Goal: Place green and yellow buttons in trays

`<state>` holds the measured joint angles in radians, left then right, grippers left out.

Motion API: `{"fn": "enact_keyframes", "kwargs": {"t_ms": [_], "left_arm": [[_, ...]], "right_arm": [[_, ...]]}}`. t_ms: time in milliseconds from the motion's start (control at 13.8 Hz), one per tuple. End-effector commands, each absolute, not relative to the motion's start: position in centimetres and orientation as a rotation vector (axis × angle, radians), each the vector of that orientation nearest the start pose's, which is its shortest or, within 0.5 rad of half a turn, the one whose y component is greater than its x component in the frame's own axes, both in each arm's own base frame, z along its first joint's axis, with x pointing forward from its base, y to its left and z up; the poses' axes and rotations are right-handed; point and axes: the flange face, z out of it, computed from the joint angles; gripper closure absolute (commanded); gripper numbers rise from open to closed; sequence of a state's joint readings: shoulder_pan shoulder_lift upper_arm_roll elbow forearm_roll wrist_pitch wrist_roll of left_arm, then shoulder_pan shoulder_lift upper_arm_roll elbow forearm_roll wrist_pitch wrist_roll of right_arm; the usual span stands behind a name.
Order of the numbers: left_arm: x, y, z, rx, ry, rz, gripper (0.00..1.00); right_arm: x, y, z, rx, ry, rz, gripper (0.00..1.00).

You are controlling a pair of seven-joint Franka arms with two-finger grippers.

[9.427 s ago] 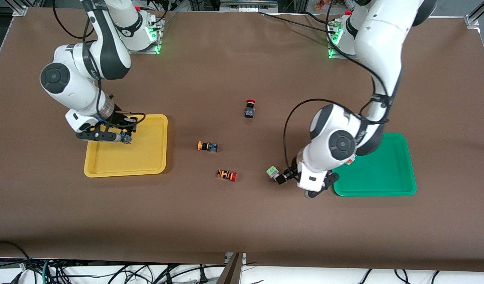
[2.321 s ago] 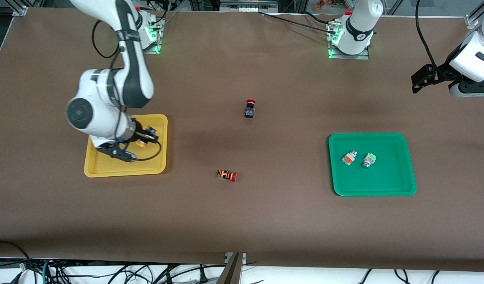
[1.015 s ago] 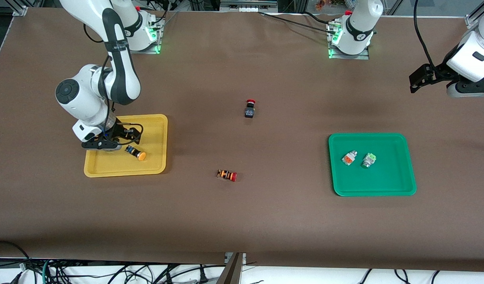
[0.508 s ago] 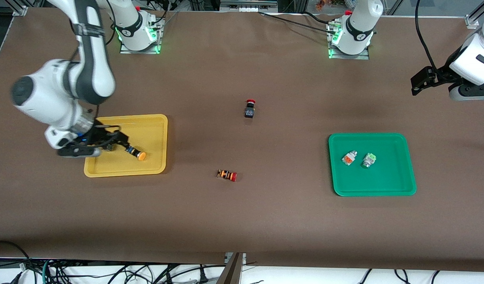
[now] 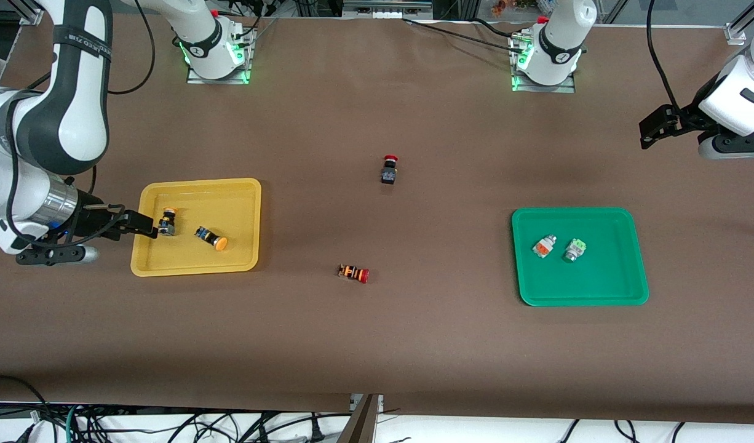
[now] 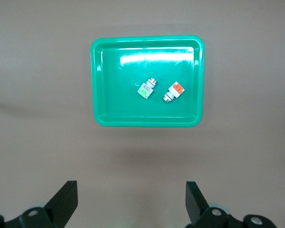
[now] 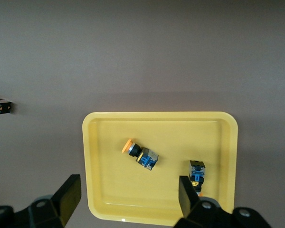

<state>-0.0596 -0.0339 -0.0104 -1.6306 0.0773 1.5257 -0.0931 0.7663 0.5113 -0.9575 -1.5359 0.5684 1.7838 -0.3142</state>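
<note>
Brown table: two yellow-capped buttons [image 5: 166, 221] [image 5: 211, 237] in yellow tray [image 5: 242, 187] centre-left, green-faced button [image 5: 574, 250] and orange-faced button [image 5: 542, 246] in green tray [image 5: 635, 271] centre-right; light, rigid, probably roll-prone, pinch bodies; left gripper [image 5: 647, 130] upper right and right gripper [image 5: 148, 226] at yellow tray's edge both spread, empty.

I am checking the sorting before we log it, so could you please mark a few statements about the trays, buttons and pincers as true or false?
1. The yellow tray holds two yellow-capped buttons. True.
2. The green tray holds nothing. False: the green-faced button and the orange-faced button lie in it, side by side.
3. The left pincer grips a button. False: it is open and holds nothing, up near the left arm's end of the table.
4. The right pincer is open at the yellow tray's rim, holding nothing. True.
5. Both red-capped switches lie on the table outside the trays. True.
</note>
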Motion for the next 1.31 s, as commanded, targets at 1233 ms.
{"fn": "enact_keyframes", "kwargs": {"t_ms": [1233], "left_arm": [[53.9,-3.0,61.7,-3.068,-0.039,0.114,0.00]], "right_arm": [[60.1,-2.5,52.2,-3.146,-0.172,-0.121,0.06]]}}
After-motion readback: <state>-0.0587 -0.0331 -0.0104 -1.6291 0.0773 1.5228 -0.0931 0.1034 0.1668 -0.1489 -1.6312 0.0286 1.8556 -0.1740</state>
